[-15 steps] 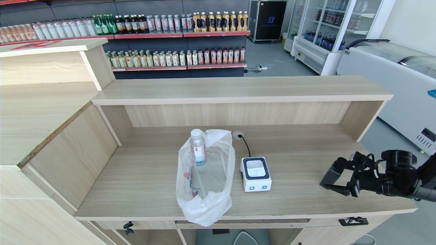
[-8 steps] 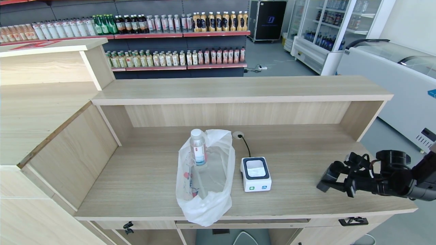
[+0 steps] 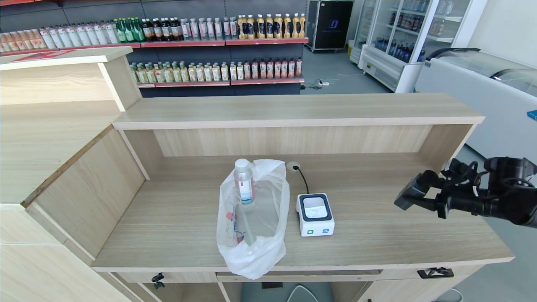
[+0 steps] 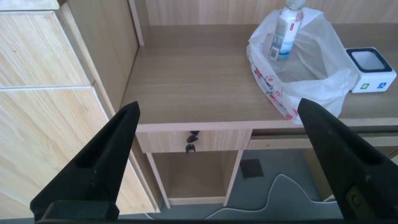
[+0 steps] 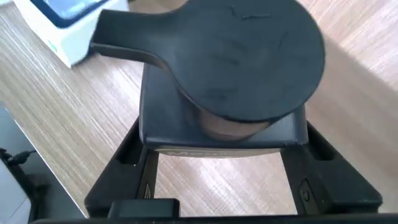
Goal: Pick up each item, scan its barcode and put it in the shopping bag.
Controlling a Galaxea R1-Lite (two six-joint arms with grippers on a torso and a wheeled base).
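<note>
You have the wooden counter [image 3: 377, 235] running the full width in front of you, with a raised shelf behind it. Near its front edge, about the middle, the white shopping bag [image 3: 256, 247] lies with its mouth open upward and its lower end drooping over the edge. The right gripper [image 3: 405, 199] hangs above the right end of the counter, pointing in toward the middle, well apart from the bag; it is partly closed, holding a black object. The left gripper [image 4: 219, 106] is held well up, out in front of the counter's front edge and off to the left, its jaws spread wide with nothing between them; the bag is well apart from it, farther in and to the right. The white barcode scanner [image 3: 315, 214] stands just beside the bag on its right, between the bag and the right gripper, its black cable [image 3: 303, 179] running back to a hole in the counter. The bottle [image 3: 244, 184] stands upright inside the bag, at its far end
</note>
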